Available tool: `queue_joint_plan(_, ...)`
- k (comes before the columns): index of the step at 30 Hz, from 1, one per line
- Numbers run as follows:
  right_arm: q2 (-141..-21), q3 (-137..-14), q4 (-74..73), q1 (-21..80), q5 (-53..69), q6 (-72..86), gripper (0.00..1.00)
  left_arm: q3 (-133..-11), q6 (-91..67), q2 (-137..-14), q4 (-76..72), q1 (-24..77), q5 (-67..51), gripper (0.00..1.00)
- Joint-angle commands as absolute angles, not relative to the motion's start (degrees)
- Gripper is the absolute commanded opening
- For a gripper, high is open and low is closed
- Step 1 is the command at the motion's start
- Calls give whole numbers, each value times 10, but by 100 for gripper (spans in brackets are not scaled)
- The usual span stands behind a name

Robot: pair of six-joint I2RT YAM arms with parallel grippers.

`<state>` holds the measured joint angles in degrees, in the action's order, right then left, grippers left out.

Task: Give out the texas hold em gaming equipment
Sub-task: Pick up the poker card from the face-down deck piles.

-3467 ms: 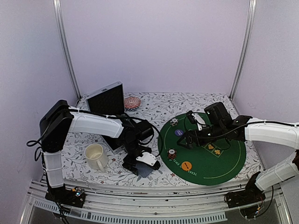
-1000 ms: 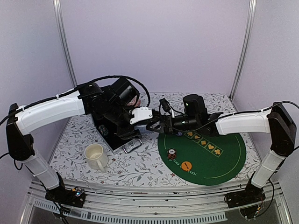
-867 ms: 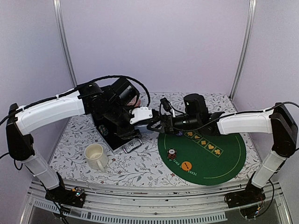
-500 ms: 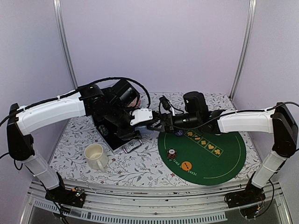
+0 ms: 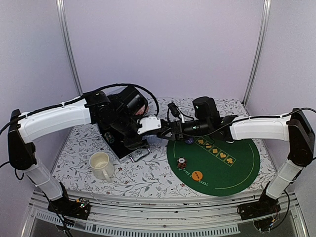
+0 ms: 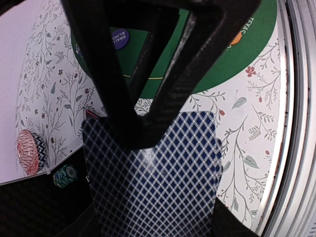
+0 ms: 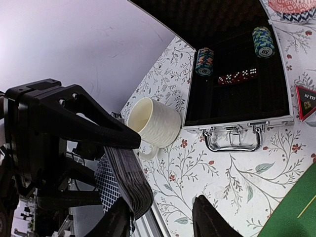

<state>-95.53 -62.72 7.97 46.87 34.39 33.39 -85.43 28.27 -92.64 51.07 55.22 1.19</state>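
Observation:
My left gripper (image 6: 155,217) is shut on a deck of blue-checked playing cards (image 6: 158,173), held above the table's middle. My right gripper (image 7: 163,217) meets it from the right (image 5: 163,132). Its jaws stand open, the left finger against the deck's edge (image 7: 129,180) and a gap left at the other finger. A purple disc (image 5: 189,140), a striped chip stack (image 5: 181,162) and an orange disc (image 5: 197,175) lie on the green poker mat (image 5: 227,170). Two chip stacks (image 7: 205,60) and red dice (image 7: 237,76) sit in the open black case (image 7: 237,103). A black-red triangle marker (image 7: 306,101) lies beside it.
A cream mug (image 5: 101,165) stands at the near left on the flowered cloth. A pink striped round object (image 6: 29,150) lies behind the case. The case's metal handle (image 5: 139,154) juts toward the mat. Purple walls close in the back and sides.
The right gripper's jaws have narrowed around the deck's edge. Both arms have moved and risen, the two grippers a little closer together.

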Motion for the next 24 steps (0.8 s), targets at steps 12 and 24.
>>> queue_joint_plan(12, -939, -637, 72, 472, 366, 327, 4, -848, 287, -917, 497, 551, 16, 59)
queue_joint_plan(24, -904, -633, 17, 467, 333, 300, 2, -836, 290, -917, 497, 548, 19, 59)
